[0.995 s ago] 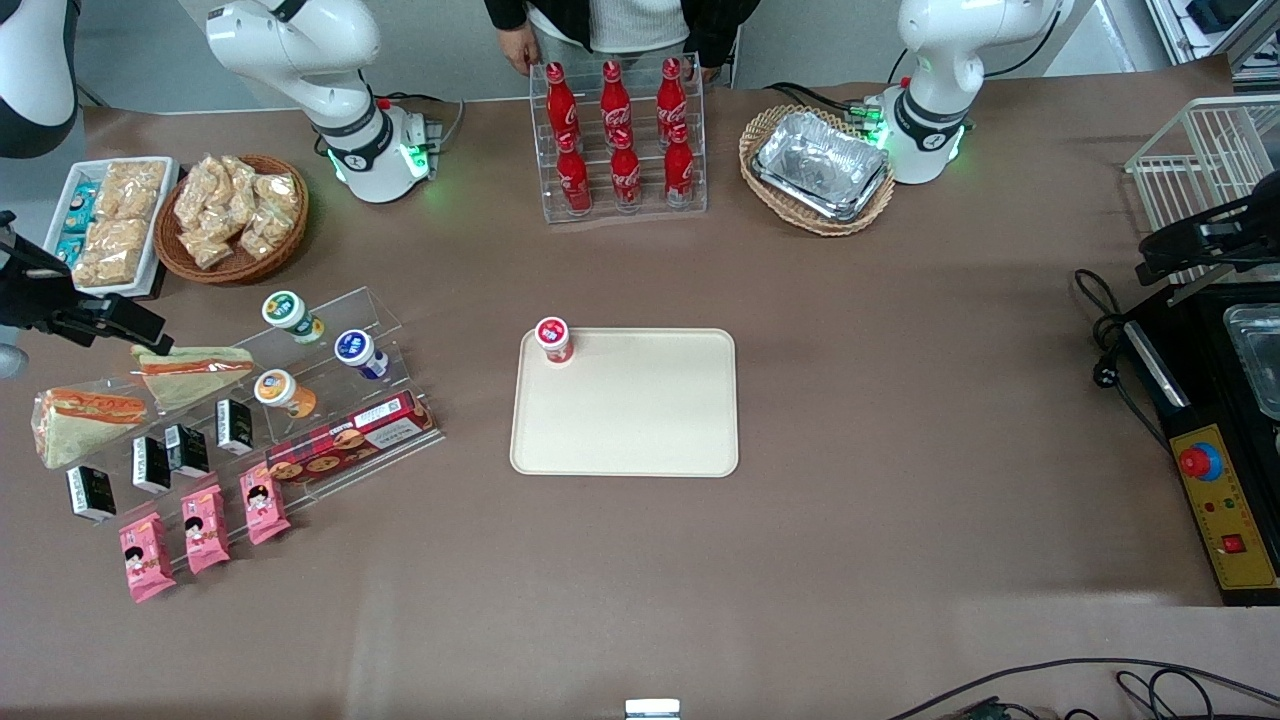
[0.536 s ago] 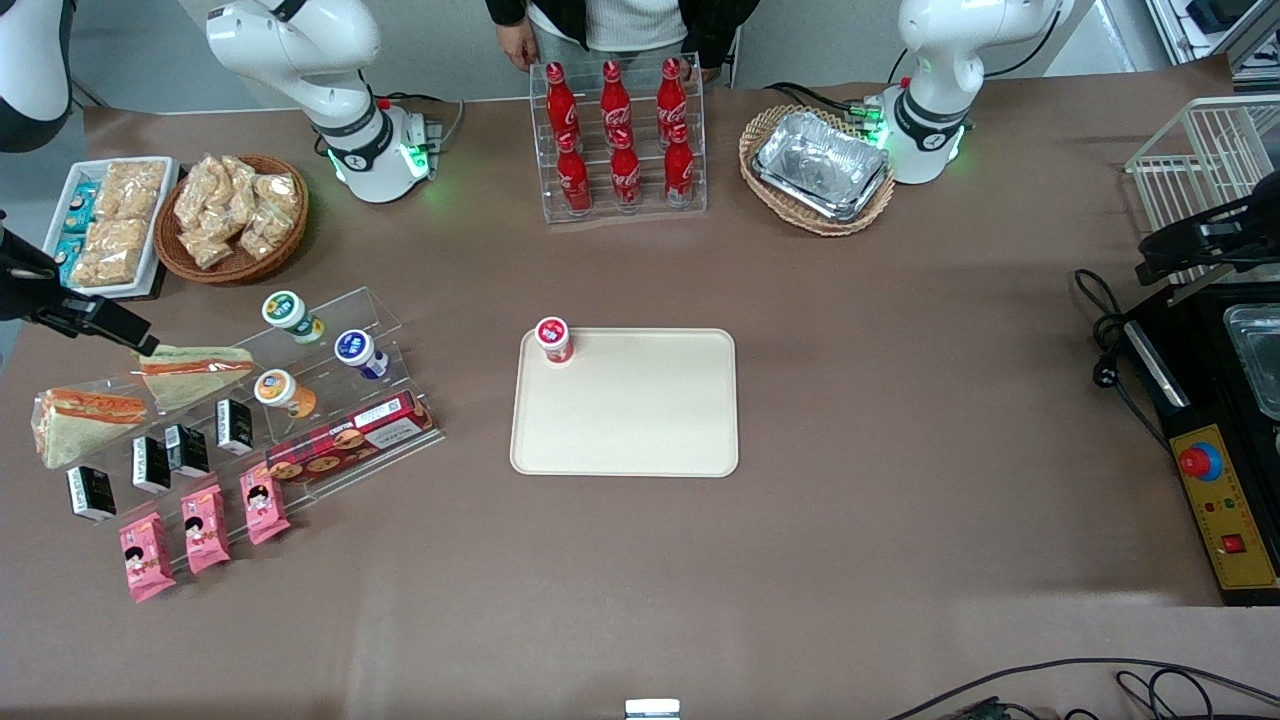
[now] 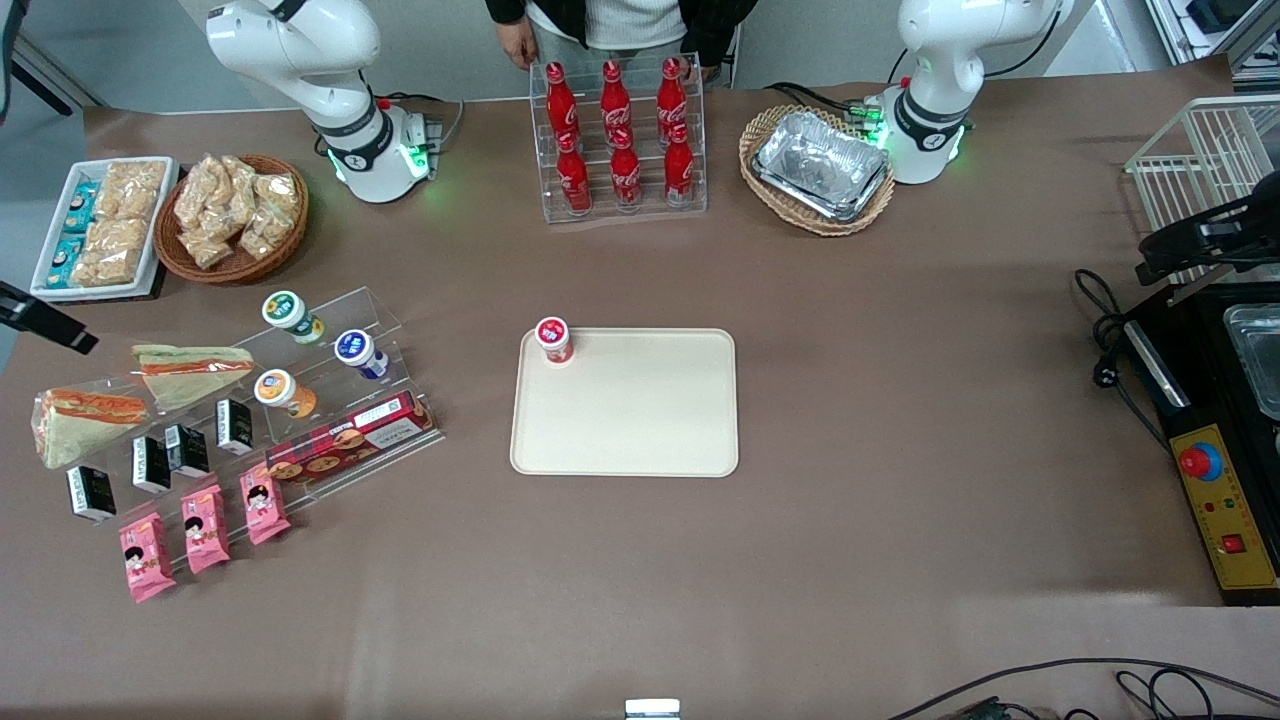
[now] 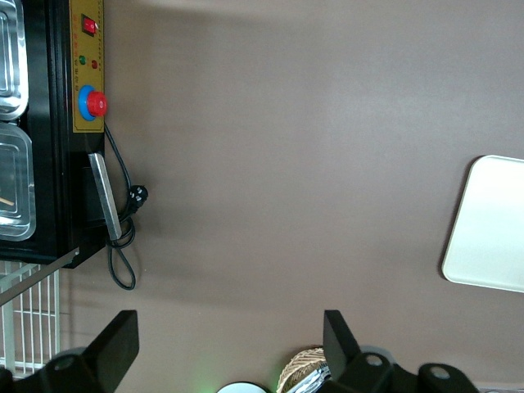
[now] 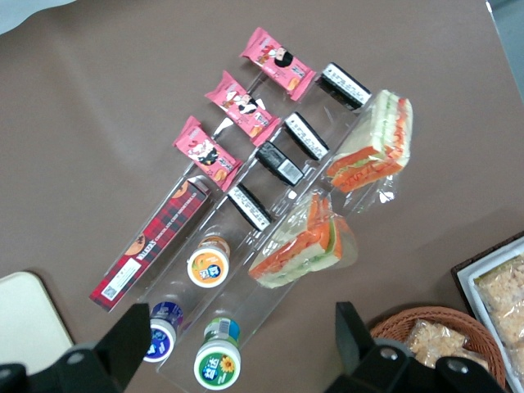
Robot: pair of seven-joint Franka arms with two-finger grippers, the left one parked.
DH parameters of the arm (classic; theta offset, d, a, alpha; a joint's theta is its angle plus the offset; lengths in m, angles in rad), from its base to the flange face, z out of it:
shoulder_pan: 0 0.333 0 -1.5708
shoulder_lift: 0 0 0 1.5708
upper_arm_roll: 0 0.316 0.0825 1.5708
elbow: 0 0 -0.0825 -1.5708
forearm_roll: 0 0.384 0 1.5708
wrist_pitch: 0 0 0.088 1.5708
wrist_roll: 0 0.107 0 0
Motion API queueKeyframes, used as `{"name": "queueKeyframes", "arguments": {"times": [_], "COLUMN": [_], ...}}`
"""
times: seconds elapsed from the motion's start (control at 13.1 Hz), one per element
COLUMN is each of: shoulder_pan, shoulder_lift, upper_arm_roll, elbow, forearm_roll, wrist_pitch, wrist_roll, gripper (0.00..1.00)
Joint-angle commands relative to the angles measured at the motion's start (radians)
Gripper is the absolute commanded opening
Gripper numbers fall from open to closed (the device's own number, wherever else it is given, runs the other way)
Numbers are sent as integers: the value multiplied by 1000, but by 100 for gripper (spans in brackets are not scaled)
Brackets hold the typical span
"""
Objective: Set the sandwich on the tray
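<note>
1. The gripper (image 5: pixel 233 348) is positioned above the display rack (image 5: pixel 270 246) at the working arm's end of the table; its two fingers (image 5: pixel 123 344) are spread wide apart with nothing held between them.
2. In the front view, only a dark tip of the gripper (image 3: pixel 45 322) is visible, the remainder being cut off at the frame edge.
3. The sandwich (image 3: pixel 82 424) is located on the rack, beside a flatter wedge (image 3: pixel 190 362), and is untouched.
4. The tray (image 3: pixel 625 420) is located at mid-table, well apart from the sandwich.
5. A red-capped cup (image 3: pixel 553 340) is seated at one tray corner.
6. The rack's clear shelves are hard to make out.
</note>
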Motion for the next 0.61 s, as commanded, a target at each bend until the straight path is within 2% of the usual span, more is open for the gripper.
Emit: {"name": "queueKeyframes", "arguments": {"times": [0.0,0.38,0.54], "shoulder_pan": [-31,-115,-152], "shoulder_lift": [-5,13,35], "upper_arm_roll": [-4,-6,-6], "elbow": [9,0,0], "forearm_roll": [-8,-19,-41], "wrist_pitch": [-16,-13,-10], "wrist_roll": [112,201,206], "gripper": [100,100,100]}}
